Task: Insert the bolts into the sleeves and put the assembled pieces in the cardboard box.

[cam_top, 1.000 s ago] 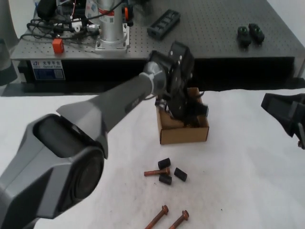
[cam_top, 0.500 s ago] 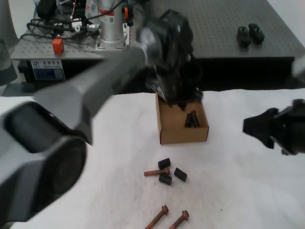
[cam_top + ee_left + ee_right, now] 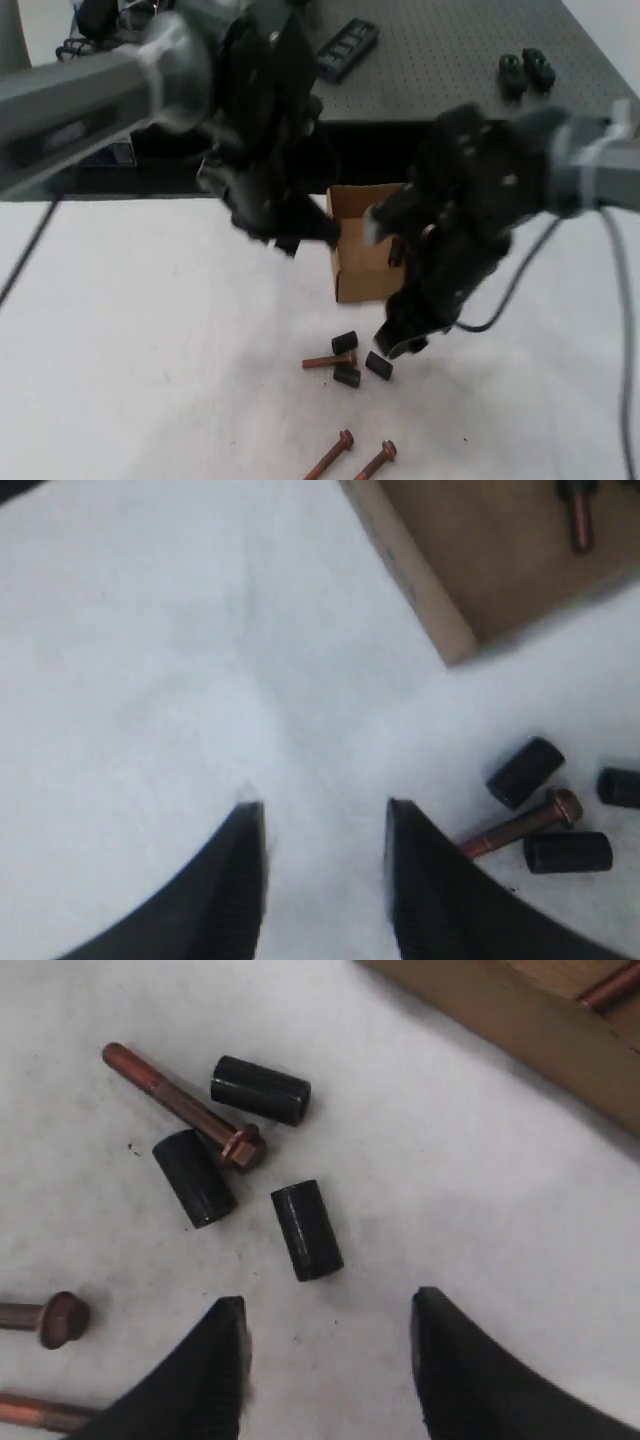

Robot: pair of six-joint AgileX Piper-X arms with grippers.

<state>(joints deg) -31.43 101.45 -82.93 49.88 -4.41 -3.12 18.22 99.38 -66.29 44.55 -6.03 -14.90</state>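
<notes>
Right wrist view: right gripper [image 3: 328, 1305] hangs spread and empty over fuzzy white cloth [image 3: 470, 1190]; smooth black cylindrical sleeves [image 3: 307, 1230] and a coppery flanged bolt [image 3: 180, 1100] lie just ahead of it, the cardboard box [image 3: 520, 1030] beyond. Left gripper [image 3: 322, 810] is likewise spread.

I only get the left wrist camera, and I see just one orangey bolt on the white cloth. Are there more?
Observer: Yes. Two more copper-coloured metal bolts lie on the white cloth, nearer the arms' bases than the three short black cylindrical sleeves.
Operator: Where's the other arm?
Observer: The right end effector hangs open over those sleeves.
Operator: What's behind the box?
Observer: A dark perforated metal bench stands behind the brown cardboard box.
</notes>
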